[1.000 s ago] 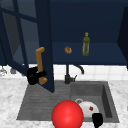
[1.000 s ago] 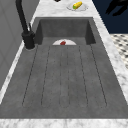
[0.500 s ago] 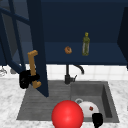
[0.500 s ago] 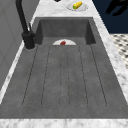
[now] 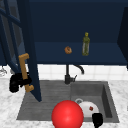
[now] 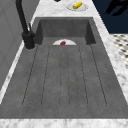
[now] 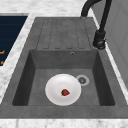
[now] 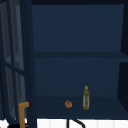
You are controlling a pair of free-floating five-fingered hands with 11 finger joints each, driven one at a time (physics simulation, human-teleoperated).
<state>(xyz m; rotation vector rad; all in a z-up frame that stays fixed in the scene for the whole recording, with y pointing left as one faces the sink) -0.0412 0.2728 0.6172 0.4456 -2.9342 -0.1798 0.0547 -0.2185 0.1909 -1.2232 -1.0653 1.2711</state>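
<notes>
At the near edge of the front view a glossy red ball (image 5: 67, 115) sits in front of the grey stone sink (image 5: 107, 100). Just right of it hangs the black right hand (image 5: 97, 119), low over the basin's near right corner; whether its fingers are spread or curled I cannot tell. In the basin lies a round white plate (image 7: 63, 89) carrying a small red piece of food (image 7: 65, 92), beside the drain and apart from the basin walls. The ribbed draining board (image 6: 65, 75) takes up the sink's left half, with speckled marble desk (image 6: 120, 72) around it. The black curved tap (image 5: 70, 75) stands at the far rim. Further left, the black left hand (image 5: 18, 82) has its fingers curled round the lower part of the orange wooden handle (image 5: 25, 72) of the dark blue glazed cabinet door (image 5: 28, 50), which stands swung out over the draining board. Farthest back, on the open cabinet's lower shelf (image 8: 105, 110), a small orange-brown round item (image 8: 68, 103) sits just left of a green glass bottle (image 8: 86, 98), with free shelf on both sides.
</notes>
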